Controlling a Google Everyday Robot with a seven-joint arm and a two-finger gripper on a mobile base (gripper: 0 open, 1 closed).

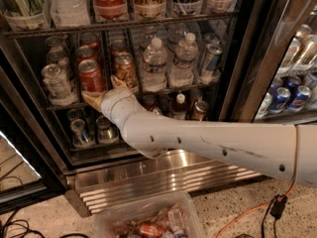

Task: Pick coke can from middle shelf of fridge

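Gripper point(104, 90): jaws apart, at 5 o'clock of can point(90, 76)
Can: upright on shelf point(163, 90), not gripped

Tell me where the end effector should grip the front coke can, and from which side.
Probably around the mid body of the coke can, coming straight in from the front: it stands upright at the front of the middle shelf, with neighbouring cans close on both sides, so only the front is free. The end effector sits open at its base.

Clear bin point(143, 206) w/ snack packs point(166, 224) on floor point(228, 195); orange cable point(242, 213) nearby; blue Pepsi cans point(282, 99) in neighbouring cooler.
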